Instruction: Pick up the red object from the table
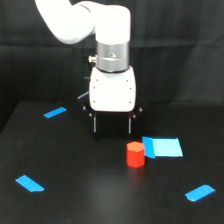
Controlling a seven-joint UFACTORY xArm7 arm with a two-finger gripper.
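The red object (135, 154) is a short red-orange cylinder standing upright on the black table (90, 185), right of centre in the exterior view. My gripper (112, 124) hangs from the white arm above and behind it, toward the exterior view's left. Its two dark fingers (94, 123) point down, spread wide apart with nothing between them. The gripper is open and apart from the red object.
Blue tape pieces lie on the table: a large patch (162, 147) touching the red object's right side, a strip at far left (55, 112), one at front left (30, 183) and one at front right (199, 192). A black curtain hangs behind.
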